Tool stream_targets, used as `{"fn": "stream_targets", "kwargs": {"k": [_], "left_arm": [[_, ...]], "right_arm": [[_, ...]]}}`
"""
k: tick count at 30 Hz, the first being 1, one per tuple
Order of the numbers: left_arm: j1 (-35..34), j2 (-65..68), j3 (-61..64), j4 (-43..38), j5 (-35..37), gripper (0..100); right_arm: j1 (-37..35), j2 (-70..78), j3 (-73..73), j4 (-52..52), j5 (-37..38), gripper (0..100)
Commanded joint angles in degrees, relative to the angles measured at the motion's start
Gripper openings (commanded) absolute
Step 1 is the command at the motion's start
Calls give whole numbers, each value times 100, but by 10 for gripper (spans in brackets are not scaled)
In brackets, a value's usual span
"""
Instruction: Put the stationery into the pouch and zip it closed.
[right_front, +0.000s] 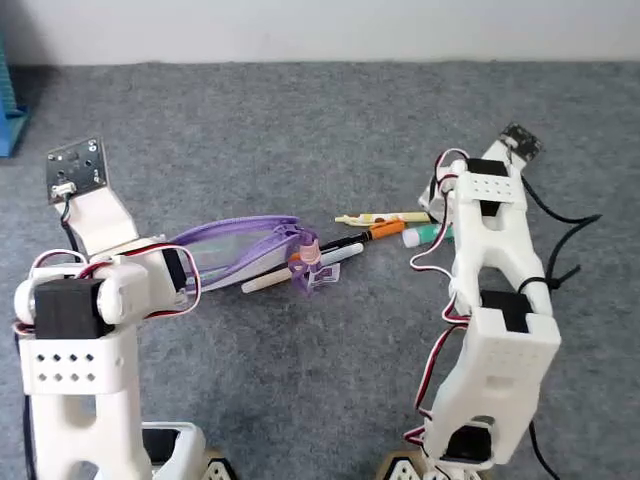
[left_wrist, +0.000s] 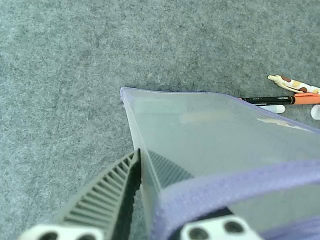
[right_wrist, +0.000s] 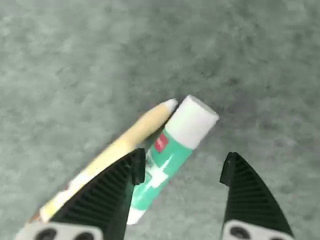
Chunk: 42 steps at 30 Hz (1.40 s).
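The job is at the loading step: the stationery lies out on the grey counter (right_front: 300, 130) and the zip is not yet closed. The left hand (left_wrist: 142, 167) is pinching one end of the clear, purple-edged pouch (right_front: 232, 248), which sits left of centre in the high view with its mouth towards the middle. The right hand (right_wrist: 185, 162) is spread wide and hangs over the green glue stick (right_wrist: 172, 142). One finger is right at the stick's side and the other is well clear. A spotted yellow pen (right_wrist: 125, 142) lies against the stick.

Next, I judge, the right hand needs to centre on the stick, close on it alone without catching the pen, and carry it to the pouch mouth.

Faint green and cream shapes show through the pouch's clear wall. A white pen (right_front: 268, 282) and a black and orange pen (right_front: 350, 240) lie at its mouth, and I cannot tell whether either tip is inside.
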Motion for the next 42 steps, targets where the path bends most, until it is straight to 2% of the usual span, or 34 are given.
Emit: {"fn": "stream_targets", "kwargs": {"k": [1,7,13,23,28,32,38,42], "left_arm": [[-44,264,-22,-141,35,12],[-44,264,-22,-141,44,12],[-44,264,-22,-141,44,12],[-44,264,-13,-141,44,12],[-44,273,-13,-141,53,12],[-35,273,-13,-105,53,12],[-35,273,-13,-105,53,12],[-35,273,-13,-105,53,12]], "right_arm": [[215,31,-246,470,-62,221],[549,22,-255,655,-53,4],[585,-576,-273,1235,-9,8],[84,-3020,-273,2571,1108,8],[-567,-4488,-264,3090,1556,8],[-1376,-5648,-246,3125,1890,8],[-3081,-7046,-237,2923,2189,8],[-3873,-7688,176,2281,2233,8]]}}
